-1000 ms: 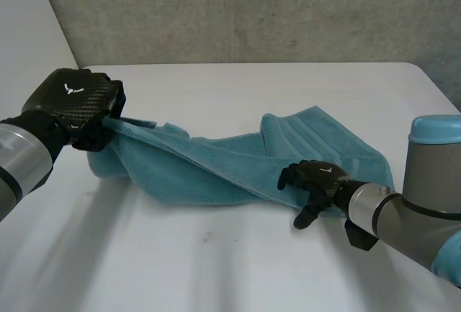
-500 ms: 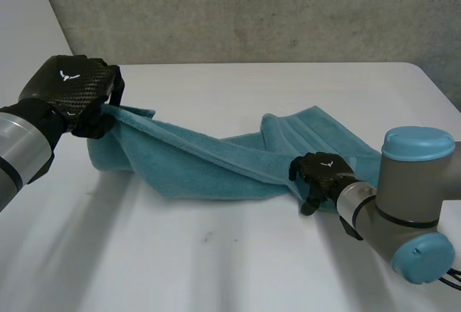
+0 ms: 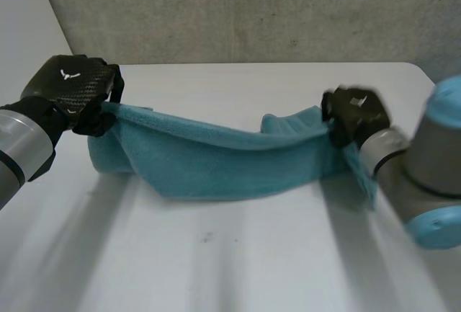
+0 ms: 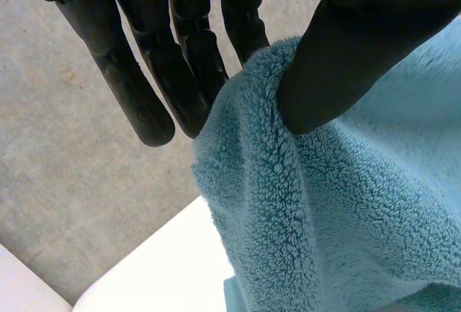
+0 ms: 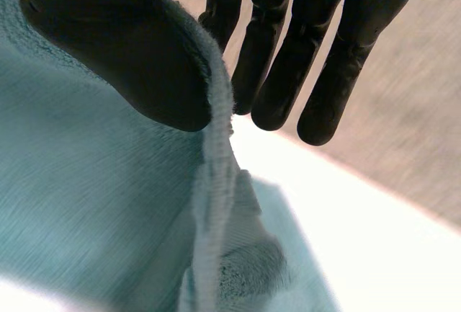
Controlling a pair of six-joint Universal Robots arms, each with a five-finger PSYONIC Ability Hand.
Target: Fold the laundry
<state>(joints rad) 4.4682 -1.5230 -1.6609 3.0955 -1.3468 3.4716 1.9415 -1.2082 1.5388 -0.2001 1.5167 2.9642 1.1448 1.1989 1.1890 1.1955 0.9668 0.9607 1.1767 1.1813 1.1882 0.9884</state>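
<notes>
Right robot hand (image 3: 354, 114) rose, pinching towel (image 3: 216, 157) edge | left robot hand (image 3: 72, 96) pinches corner

Showing two machine arms, the left arm (image 3: 18, 150) and the right arm (image 3: 403, 175), both gleaming in smooth grey metal. Carrying rounded light-blue caps (image 3: 439, 229) at the right arm's joints. Ending in a black left hand (image 3: 72, 92), its back wearing a glossy carbon-weave shell and bearing a small white mark (image 3: 69, 76). Ending likewise in a black right hand (image 3: 353, 114). Appearing close up as long matte black fingers (image 4: 137, 88) beside a broad rounded thumb (image 4: 346, 52).
</notes>
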